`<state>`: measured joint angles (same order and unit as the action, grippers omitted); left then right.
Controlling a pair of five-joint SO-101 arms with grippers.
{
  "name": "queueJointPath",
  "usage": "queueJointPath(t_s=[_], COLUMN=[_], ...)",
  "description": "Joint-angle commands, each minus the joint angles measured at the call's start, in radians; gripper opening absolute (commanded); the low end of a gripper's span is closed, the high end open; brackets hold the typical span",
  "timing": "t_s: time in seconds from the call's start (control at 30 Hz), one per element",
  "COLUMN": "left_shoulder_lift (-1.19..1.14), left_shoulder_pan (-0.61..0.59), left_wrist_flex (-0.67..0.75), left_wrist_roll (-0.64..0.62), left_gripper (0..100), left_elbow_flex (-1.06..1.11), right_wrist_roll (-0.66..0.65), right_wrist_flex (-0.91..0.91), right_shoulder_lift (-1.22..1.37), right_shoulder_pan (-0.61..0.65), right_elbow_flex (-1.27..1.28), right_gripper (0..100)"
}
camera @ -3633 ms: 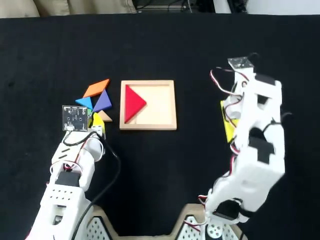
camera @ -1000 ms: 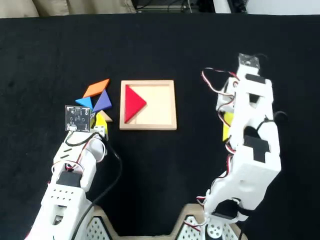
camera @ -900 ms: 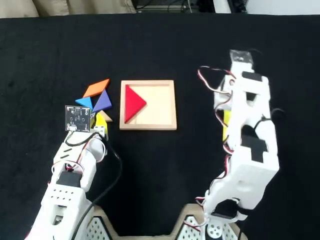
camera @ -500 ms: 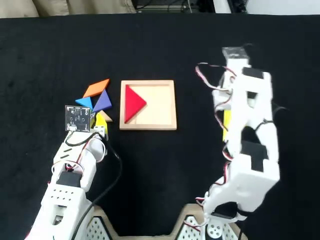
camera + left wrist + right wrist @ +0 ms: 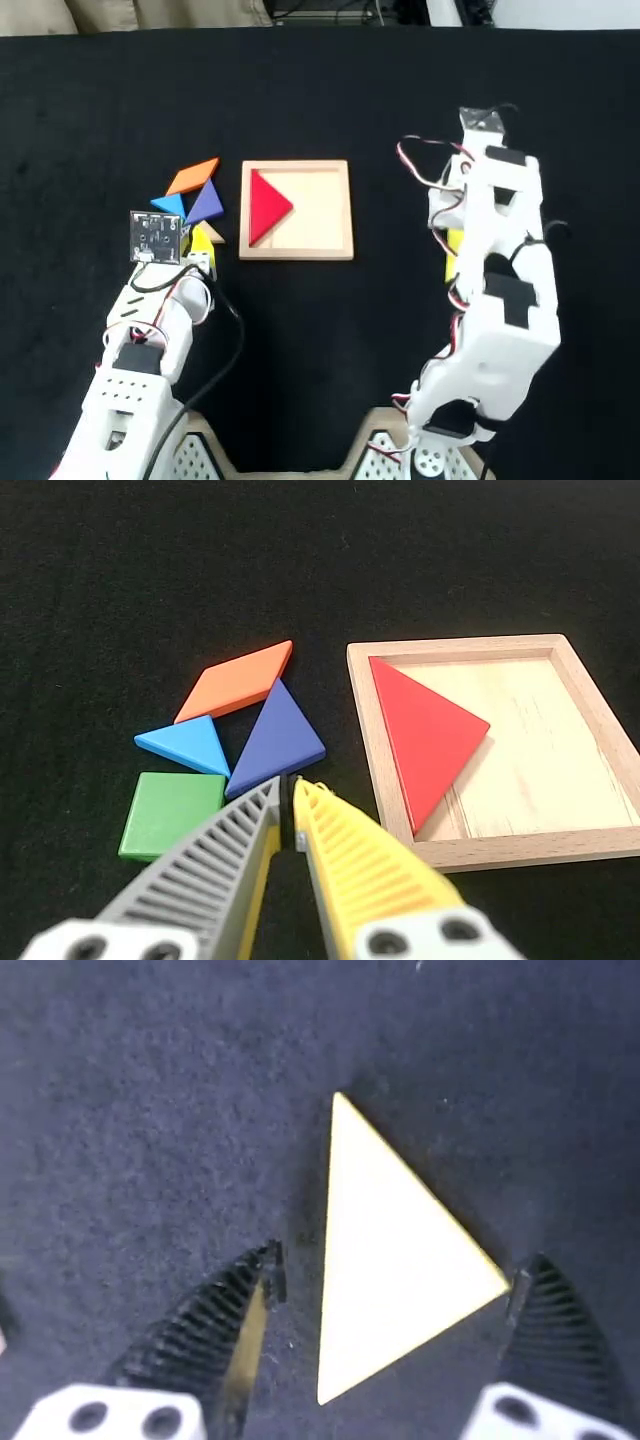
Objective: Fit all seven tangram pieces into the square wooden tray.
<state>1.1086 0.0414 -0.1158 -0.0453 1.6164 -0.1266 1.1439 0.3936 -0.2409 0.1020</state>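
Evidently 1 flat yellow triangle (image 5: 390, 1260); right claw (image 5: 400, 1262) spread around it.

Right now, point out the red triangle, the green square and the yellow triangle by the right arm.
red triangle (image 5: 425, 735): left wrist view, middle of its top face.
green square (image 5: 167, 813): left wrist view, middle of its top face.
yellow triangle (image 5: 395, 1260): right wrist view, middle of its top face.

The square wooden tray (image 5: 296, 253) sits mid-worktop (image 5: 330, 90), a red triangle (image 5: 266, 205) against its left side. Just left of it cluster an orange parallelogram (image 5: 193, 176), a light blue triangle (image 5: 171, 205) and a dark blue triangle (image 5: 206, 204) — the left arm (image 5: 150, 330) ends beside them. Well apart on the right, the right arm (image 5: 497, 260) covers most of a yellow piece (image 5: 452, 245).
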Motion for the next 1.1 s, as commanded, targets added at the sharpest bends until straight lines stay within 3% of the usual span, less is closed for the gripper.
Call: queueJointPath(t_s=[0.0,0.8,1.07], left_shoulder_lift=[0.014,0.014,0.014], left_shoulder_pan=[0.013,0.013,0.013], left_wrist_flex=[0.018,0.021,0.018], left_wrist_roll=[0.006,0.006,0.006], left_gripper=[4,4,4], left_elbow_flex=[-0.027,-0.027,-0.027], right_wrist_roll=[0.011,0.009,0.005], right_wrist_flex=[-0.006,0.041,0.025], right_shoulder_lift=[0.001,0.007,0.008], right_shoulder_pan=[0.006,-0.052,-0.049], right_elbow_flex=[-0.027,-0.024,-0.025], right_gripper=[35.0,34.9,28.0])
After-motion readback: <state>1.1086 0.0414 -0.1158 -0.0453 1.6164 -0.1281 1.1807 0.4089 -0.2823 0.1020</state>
